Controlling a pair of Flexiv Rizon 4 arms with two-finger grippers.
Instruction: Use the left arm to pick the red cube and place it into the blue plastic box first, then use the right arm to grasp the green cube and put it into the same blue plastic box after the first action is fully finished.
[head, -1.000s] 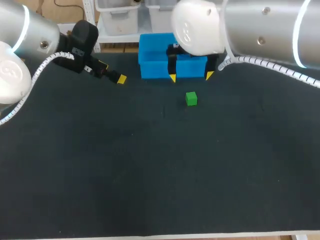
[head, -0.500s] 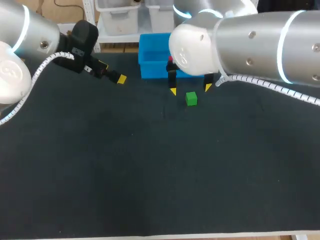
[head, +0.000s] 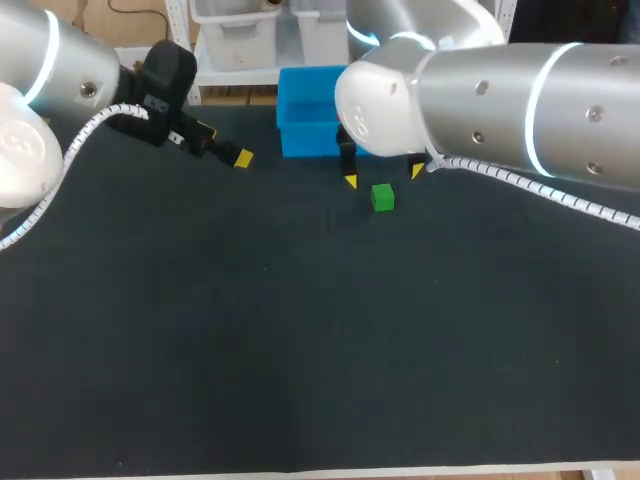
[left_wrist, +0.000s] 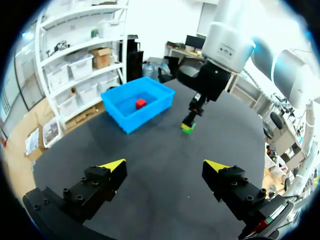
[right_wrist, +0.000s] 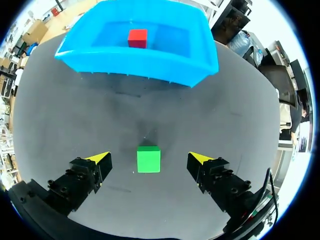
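The green cube (head: 382, 197) (right_wrist: 148, 158) (left_wrist: 188, 128) rests on the dark table in front of the blue plastic box (head: 308, 120) (right_wrist: 135, 62) (left_wrist: 125, 112). A red cube (right_wrist: 137, 38) (left_wrist: 141, 103) lies inside the box. My right gripper (head: 383, 178) (right_wrist: 149, 157) hangs over the green cube, open, one yellow tip on either side of it, neither touching. My left gripper (head: 232, 156) (left_wrist: 165, 166) is open and empty, off to the left of the box near the table's far edge.
The black table (head: 300, 340) stretches wide toward the front. My right arm (head: 500, 90) crosses above the box's right part.
My right gripper has come down from the box's front wall toward the green cube and now straddles it. The left arm has stayed still.
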